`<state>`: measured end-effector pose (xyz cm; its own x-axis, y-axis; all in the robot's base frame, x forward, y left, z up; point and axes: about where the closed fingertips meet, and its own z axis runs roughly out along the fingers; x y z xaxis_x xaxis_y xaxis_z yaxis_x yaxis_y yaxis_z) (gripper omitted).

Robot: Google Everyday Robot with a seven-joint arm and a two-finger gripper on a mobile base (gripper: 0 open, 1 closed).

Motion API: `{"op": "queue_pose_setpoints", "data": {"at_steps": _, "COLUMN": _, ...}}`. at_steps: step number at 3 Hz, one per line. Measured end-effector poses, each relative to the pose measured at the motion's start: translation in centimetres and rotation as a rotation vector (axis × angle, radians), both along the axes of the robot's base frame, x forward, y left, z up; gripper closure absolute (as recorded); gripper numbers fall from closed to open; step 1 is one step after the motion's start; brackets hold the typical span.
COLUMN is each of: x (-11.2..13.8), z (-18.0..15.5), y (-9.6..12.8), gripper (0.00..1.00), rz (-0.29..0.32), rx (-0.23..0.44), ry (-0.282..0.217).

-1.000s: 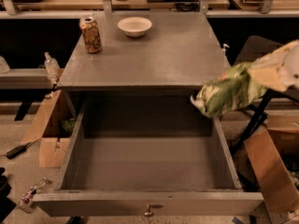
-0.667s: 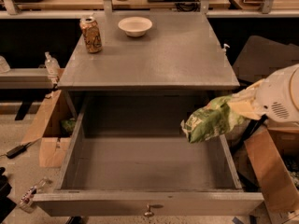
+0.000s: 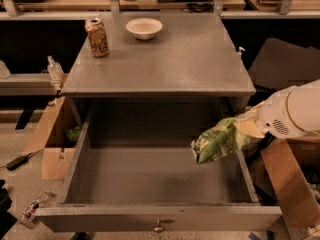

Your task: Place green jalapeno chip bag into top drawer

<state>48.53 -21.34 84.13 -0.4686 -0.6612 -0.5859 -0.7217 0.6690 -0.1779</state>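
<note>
gripper (image 3: 248,126): at right, above drawer's right wall, opening to let go of green jalapeno chip bag (image 3: 217,141) | bag: in the air over right side of open top drawer (image 3: 150,179) | tabletop (image 3: 170,64): tan can (image 3: 96,37), white bowl (image 3: 144,28) at back

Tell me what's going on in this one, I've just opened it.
The robot's gripper, at the right of the view, is letting go of the green jalapeno chip bag in the air over the right side of the top drawer, which is pulled wide open. The bag is not yet set down inside. On the table above stand a tan can and a white bowl.
</note>
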Motion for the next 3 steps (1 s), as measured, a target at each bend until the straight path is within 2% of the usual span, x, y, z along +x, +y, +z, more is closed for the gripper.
{"op": "queue_pose_setpoints", "data": {"at_steps": 2, "x": -0.10, "z": 0.31, "y": 0.16, "gripper": 0.11, "rz": 0.002, "rx": -0.004, "ry": -0.005}}
{"op": "queue_pose_setpoints", "data": {"at_steps": 3, "x": -0.15, "z": 0.45, "y": 0.22, "gripper": 0.00, "rz": 0.003, "rx": -0.006, "ry": -0.007}}
